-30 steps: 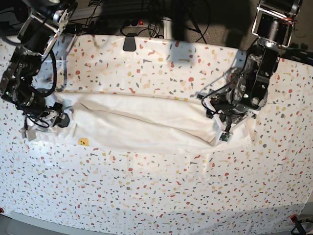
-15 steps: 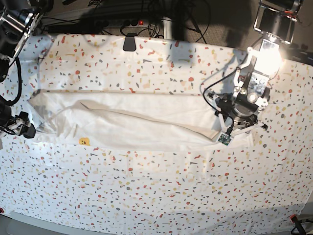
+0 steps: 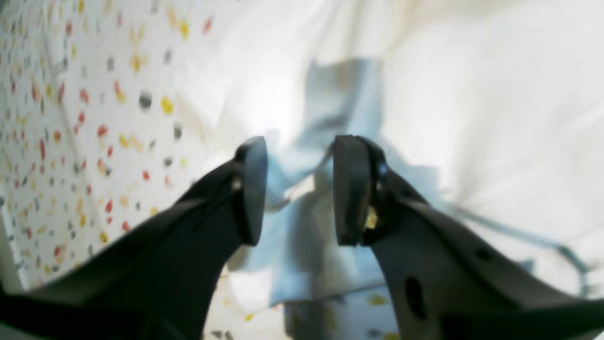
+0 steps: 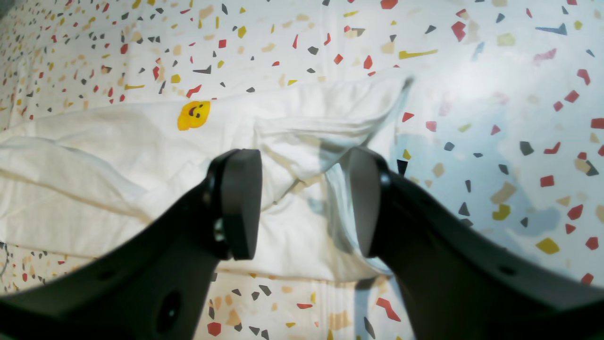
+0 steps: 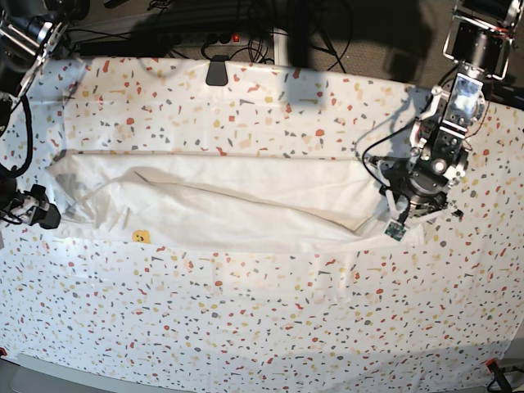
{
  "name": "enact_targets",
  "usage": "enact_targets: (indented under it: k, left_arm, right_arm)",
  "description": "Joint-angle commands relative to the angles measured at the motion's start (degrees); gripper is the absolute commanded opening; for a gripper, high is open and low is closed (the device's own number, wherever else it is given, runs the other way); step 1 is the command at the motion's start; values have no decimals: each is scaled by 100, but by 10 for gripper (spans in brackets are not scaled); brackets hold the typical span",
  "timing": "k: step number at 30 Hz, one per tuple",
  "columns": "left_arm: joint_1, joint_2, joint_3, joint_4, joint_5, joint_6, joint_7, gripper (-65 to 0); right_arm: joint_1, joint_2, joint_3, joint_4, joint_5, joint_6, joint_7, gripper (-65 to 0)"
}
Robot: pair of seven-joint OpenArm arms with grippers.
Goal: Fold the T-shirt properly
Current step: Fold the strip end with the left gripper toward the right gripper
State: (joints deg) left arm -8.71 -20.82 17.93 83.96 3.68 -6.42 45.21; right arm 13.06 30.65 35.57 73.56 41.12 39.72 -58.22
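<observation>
The T-shirt lies as a long white band across the speckled table cover, with a small yellow smiley print near its front edge. In the base view my left gripper hovers over the shirt's right end. The left wrist view shows that gripper open, with blurred white cloth below the gap. My right gripper is at the shirt's left end. Seen from the right wrist, it is open above the wrinkled sleeve end of the T-shirt, to the right of the smiley.
A black clip sits at the cover's back edge, and cables run behind the table. Bare speckled cover stretches in front of the shirt down to the near edge. Another red clip shows at the front right corner.
Both arms have moved outward: the arm on the base view's left drew back off the shirt's left end, which now lies spread. The arm on the right shifted further right.
</observation>
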Motion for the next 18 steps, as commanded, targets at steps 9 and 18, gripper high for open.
enact_targets:
  k: [9,18]
  left_arm:
    - [-162,-35,-35,-879,535,22,-859,-422]
    - [-463,-48,-33,-809,337,101,-575,-422]
  right_arm:
    - [120,-57,17,105,-238,28,431,-346]
    - [122,-157,-424,105,332,28,487,-346]
